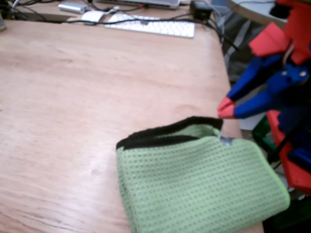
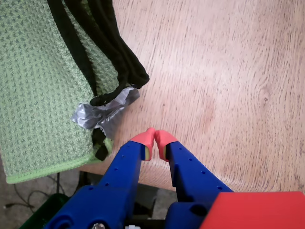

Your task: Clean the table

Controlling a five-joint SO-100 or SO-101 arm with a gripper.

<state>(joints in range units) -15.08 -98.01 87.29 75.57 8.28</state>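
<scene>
Blue-fingered and tipped in red, the gripper (image 2: 154, 141) hung near the table's edge with its jaws pressed together on nothing — the two red pads met with no cloth between them. In the fixed view it (image 1: 225, 109) sat just beside the far corner of the folded green cloth (image 1: 199, 187), close to the black trim (image 1: 160, 134) but apart from it. The table (image 1: 87, 97) stretched out bare and reddish-brown beyond the cloth, running back to a white keyboard (image 1: 153, 25) and a tangle of cables (image 1: 53, 18) along the far side.

From the wrist view the cloth (image 2: 40, 81) lay to the left of the fingers, a grey tag (image 2: 102, 114) poking out at the corner nearest them.

What worried me was the grip to come. With the jaws shut, a push forward would likely just shove the corner along — or bunch the folds — instead of catching them. The cloth also overhung the table edge on the right side, so a careless nudge could, I judged, drag it off onto the floor. And a pinch on the thin tag alone might well slip free.
</scene>
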